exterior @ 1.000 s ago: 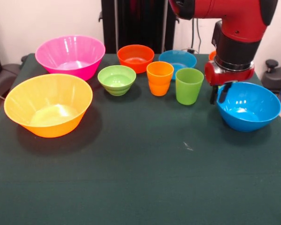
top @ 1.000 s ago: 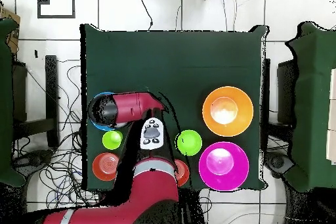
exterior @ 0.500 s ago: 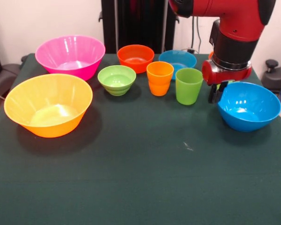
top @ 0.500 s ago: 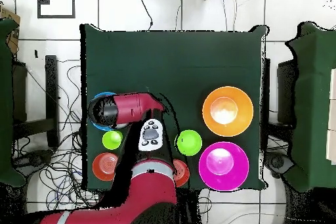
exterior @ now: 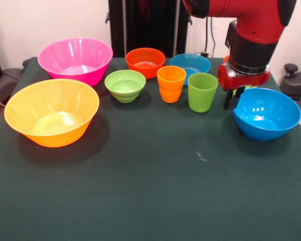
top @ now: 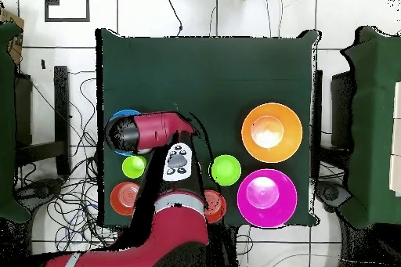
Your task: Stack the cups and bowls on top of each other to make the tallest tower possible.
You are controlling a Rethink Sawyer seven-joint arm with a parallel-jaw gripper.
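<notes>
Red and black, the arm is seen coming down at the far right of the table (exterior: 150, 191), with the gripper (exterior: 234, 99) set at the left rim of the medium blue bowl (exterior: 267, 113). Its dark fingers appear closed together just outside that rim, so the bowl's edge is taken not to be grasped. The medium blue bowl is seen at the table's right edge in the front view, and it rests on the cloth.

Just left of that bowl the green cup (exterior: 202, 91) is found upright, with the orange cup (exterior: 171, 84) touching or nearly touching its left side. Further left of the medium blue bowl the small green bowl (exterior: 125, 85) is placed, then the large yellow-orange bowl (exterior: 51, 112) at the near left. Behind these, the small blue bowl (exterior: 190, 64), the small orange bowl (exterior: 145, 62) and the large pink bowl (exterior: 75, 59) are lined up along the far edge. Nothing is stacked.

From overhead, the medium blue bowl is mostly covered by the arm.
</notes>
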